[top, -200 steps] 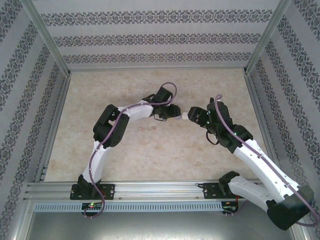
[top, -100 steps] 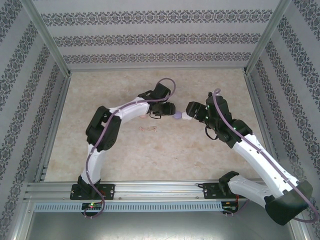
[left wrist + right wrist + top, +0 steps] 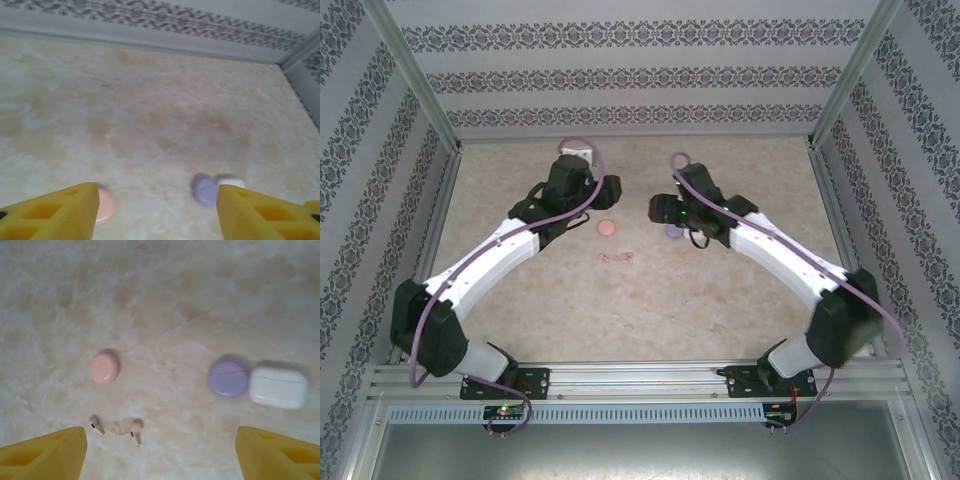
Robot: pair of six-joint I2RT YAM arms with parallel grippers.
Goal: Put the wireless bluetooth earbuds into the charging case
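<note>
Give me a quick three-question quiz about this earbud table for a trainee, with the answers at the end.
1. Count: how many loose earbuds can be seen lying on the table?
2. True or false: those earbuds lie closer to the pink case than to the purple case.
3. Pick one: what sits right beside the purple case?
A. a white case
B. a black case
C. a third earbud

Key: 1. two; 2. true; 3. A
</note>
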